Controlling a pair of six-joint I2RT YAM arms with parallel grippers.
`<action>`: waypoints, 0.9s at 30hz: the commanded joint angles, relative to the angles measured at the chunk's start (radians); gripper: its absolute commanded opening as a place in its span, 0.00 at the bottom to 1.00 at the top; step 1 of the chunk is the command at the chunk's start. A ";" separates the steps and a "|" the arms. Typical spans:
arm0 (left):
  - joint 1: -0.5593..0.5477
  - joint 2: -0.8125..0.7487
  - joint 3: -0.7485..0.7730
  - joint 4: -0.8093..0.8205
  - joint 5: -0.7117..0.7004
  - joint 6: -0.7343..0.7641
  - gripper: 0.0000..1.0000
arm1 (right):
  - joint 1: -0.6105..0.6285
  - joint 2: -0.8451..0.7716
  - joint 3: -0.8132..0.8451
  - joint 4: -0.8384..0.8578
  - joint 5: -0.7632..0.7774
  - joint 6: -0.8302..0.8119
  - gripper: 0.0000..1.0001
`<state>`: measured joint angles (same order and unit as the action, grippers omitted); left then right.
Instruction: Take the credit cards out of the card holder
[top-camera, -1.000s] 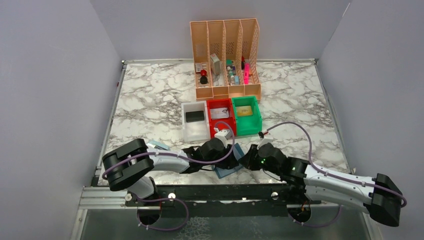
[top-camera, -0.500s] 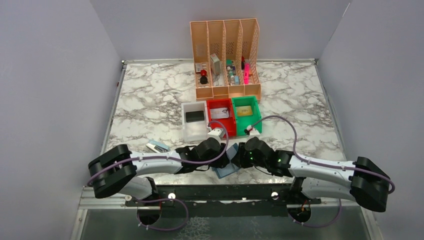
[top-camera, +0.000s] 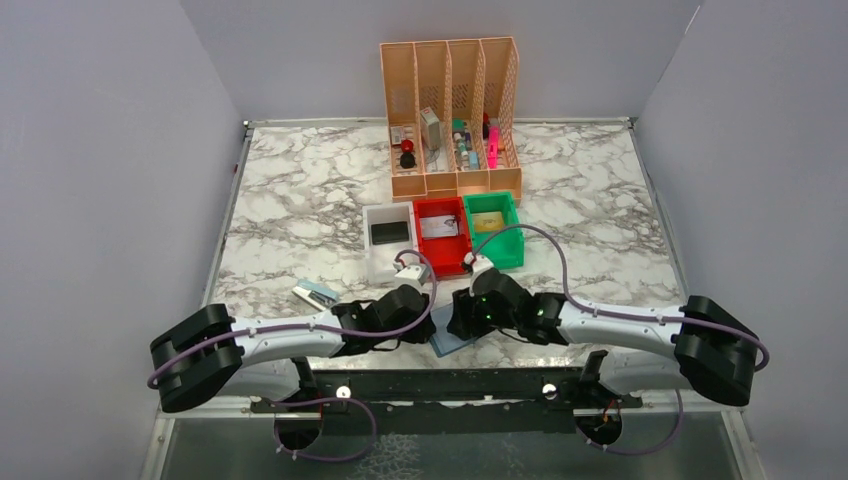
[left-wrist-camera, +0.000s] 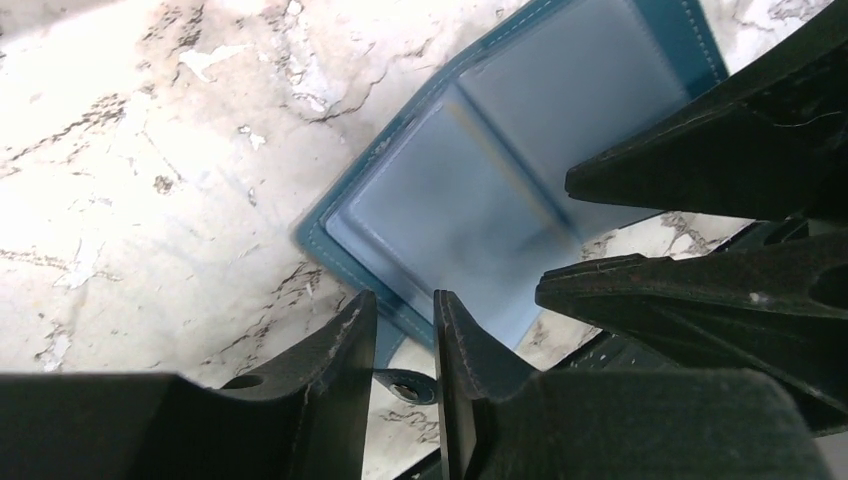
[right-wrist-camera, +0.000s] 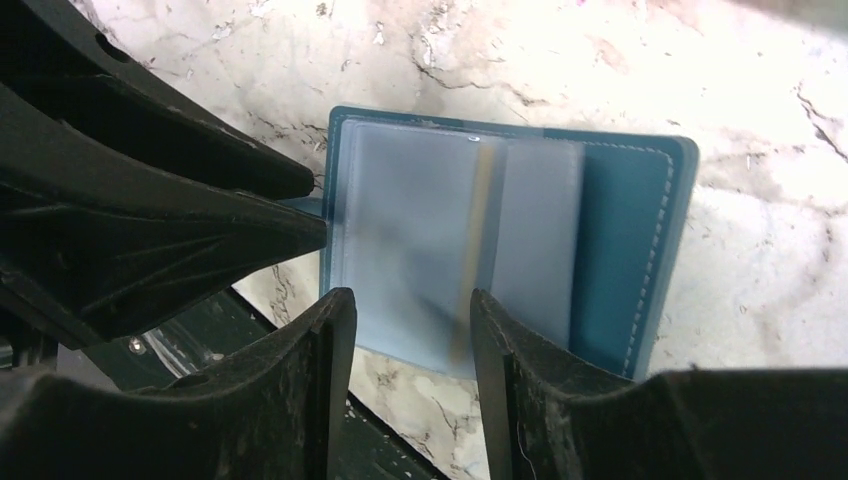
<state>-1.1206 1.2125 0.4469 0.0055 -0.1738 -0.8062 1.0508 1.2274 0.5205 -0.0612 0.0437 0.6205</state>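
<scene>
The teal card holder (top-camera: 457, 339) lies open on the marble near the front edge, its light blue inside with clear pockets (right-wrist-camera: 450, 230) facing up. A thin tan strip (right-wrist-camera: 483, 220) shows through a pocket; I cannot make out whole credit cards in it. My left gripper (left-wrist-camera: 405, 300) hovers at the holder's corner (left-wrist-camera: 330, 235), its jaws a narrow gap apart, and the snap tab (left-wrist-camera: 410, 385) lies on the table below that gap. My right gripper (right-wrist-camera: 412, 297) stands open over the holder's near edge with nothing between its fingers. The two grippers (top-camera: 428, 322) (top-camera: 456, 320) nearly meet.
A small flat card (top-camera: 316, 294) lies on the table to the left. White (top-camera: 372, 262), red (top-camera: 441, 262) and green (top-camera: 515, 245) bins stand just behind the grippers, and a peach file organizer (top-camera: 450, 185) behind those. The black table rail (right-wrist-camera: 200, 340) runs close below the holder.
Both arms have swung left and the grippers stayed close together over the holder. My right gripper's jaws have opened wider; the left jaws narrowed slightly.
</scene>
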 joint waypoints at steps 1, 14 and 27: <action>-0.004 -0.040 -0.023 -0.038 -0.033 -0.012 0.29 | 0.019 0.041 0.048 -0.021 -0.002 -0.066 0.52; -0.003 -0.113 -0.077 -0.074 -0.057 -0.031 0.26 | 0.125 0.221 0.179 -0.158 0.185 -0.078 0.68; -0.003 -0.129 -0.088 -0.083 -0.061 -0.033 0.26 | 0.183 0.301 0.222 -0.203 0.290 0.017 0.39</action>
<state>-1.1206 1.1122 0.3691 -0.0566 -0.2031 -0.8326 1.2240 1.5204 0.7712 -0.2523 0.3256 0.6067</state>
